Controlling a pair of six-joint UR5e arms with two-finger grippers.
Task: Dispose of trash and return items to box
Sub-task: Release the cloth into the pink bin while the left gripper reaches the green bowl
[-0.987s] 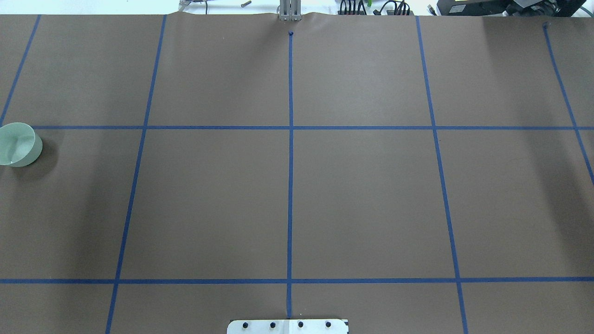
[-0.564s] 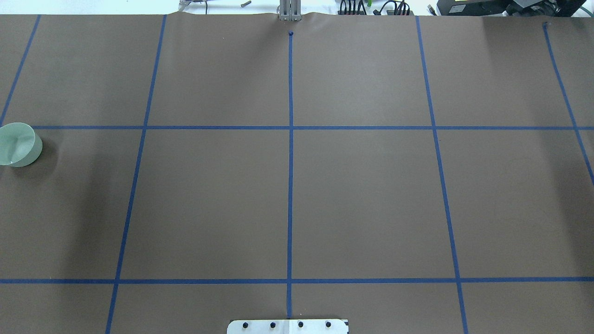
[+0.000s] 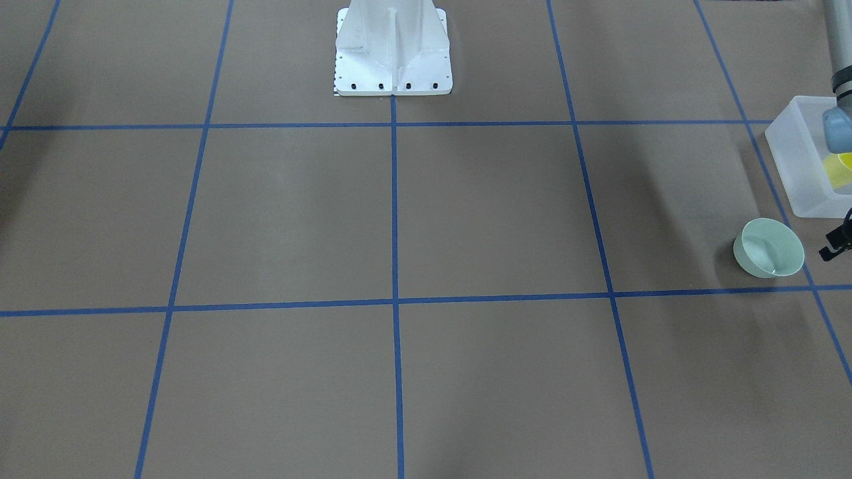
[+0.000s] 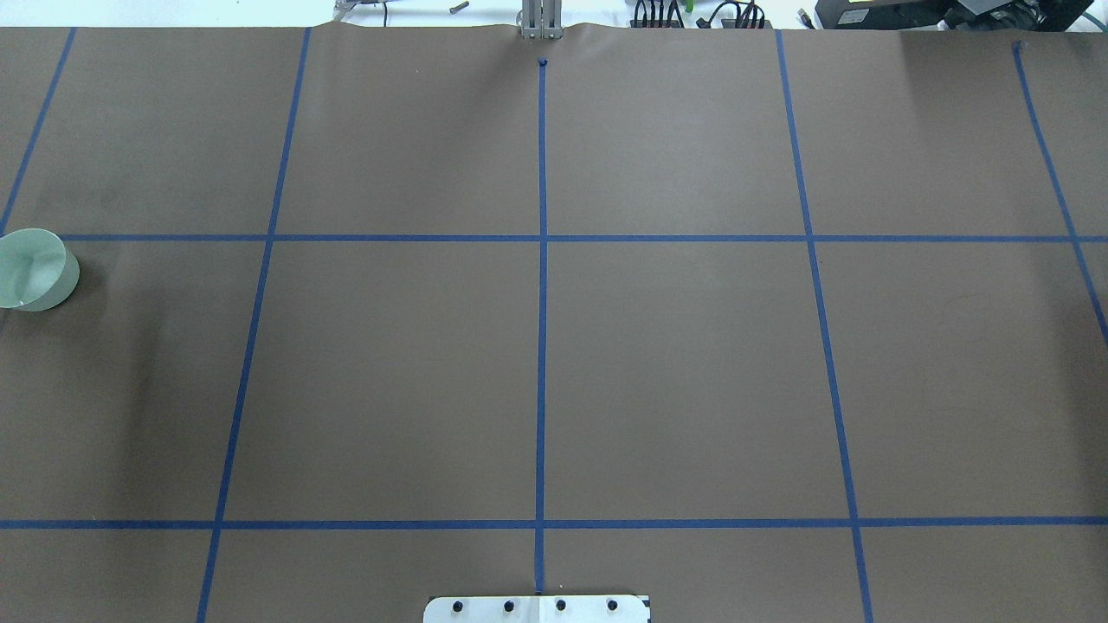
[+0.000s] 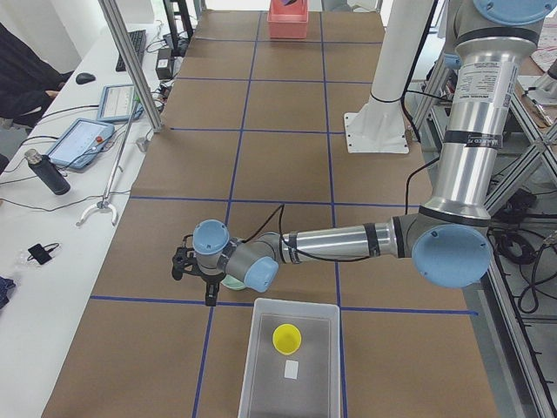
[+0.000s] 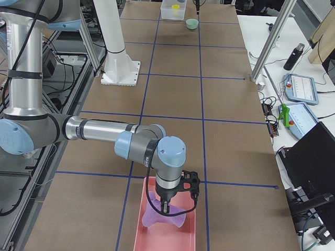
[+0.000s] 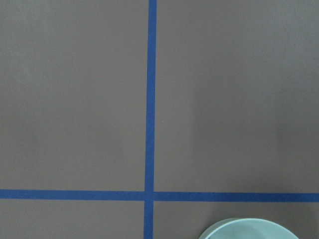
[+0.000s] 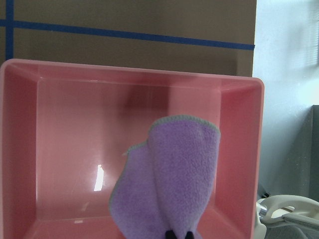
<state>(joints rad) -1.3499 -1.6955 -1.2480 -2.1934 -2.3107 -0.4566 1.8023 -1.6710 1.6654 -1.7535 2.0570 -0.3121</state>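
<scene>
Nothing but a fading shadow changes overhead; the bowl [image 4: 33, 269] stays on the desk [image 4: 675, 363] at the left edge. Lower centre, the cup [image 5: 286, 338] sits in the box [image 5: 261, 374]. The left claw [image 5: 196, 274] hovers near the bowl, its fingers wide apart. The right claw [image 6: 166, 209] pinches a purple cloth [image 8: 169, 189] over a pink bin [image 8: 129, 72].

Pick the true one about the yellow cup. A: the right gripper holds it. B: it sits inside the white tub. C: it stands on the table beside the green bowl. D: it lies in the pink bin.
B: the yellow cup sits inside the white tub, the green bowl stands outside it on the table, and the right gripper holds a purple cloth.
</scene>
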